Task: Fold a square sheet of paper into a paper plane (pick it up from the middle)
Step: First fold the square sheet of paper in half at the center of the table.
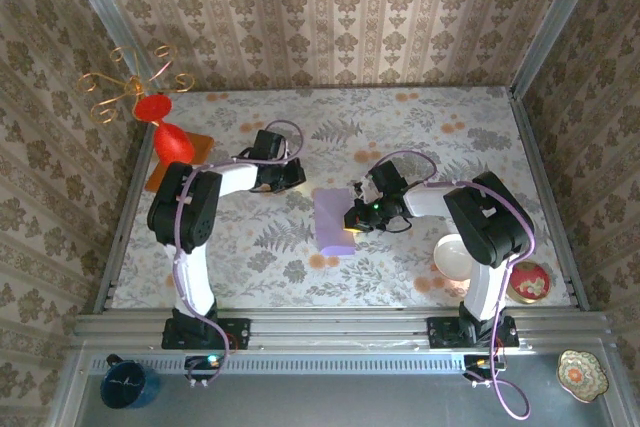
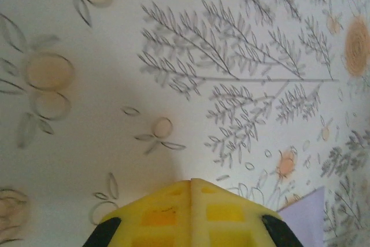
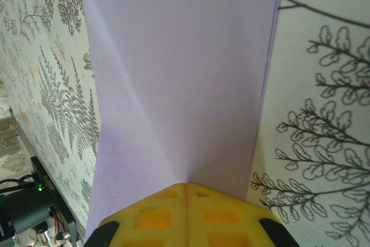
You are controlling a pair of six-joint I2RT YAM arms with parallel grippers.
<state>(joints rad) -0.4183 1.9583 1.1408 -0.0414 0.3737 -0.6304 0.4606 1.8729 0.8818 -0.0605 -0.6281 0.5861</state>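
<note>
Flowered tablecloth [image 1: 430, 137] lay under everything, with the sheet of paper [image 1: 335, 219] at the middle of the top view, apparently doubled into a narrow strip. The right gripper [image 3: 186, 186], fingers closed, met the paper's near edge at the bottom of its wrist view, probably to flatten a crease. The left gripper [image 2: 192, 182], also closed and empty, hung over bare cloth, with the paper's corner at lower right.
</note>
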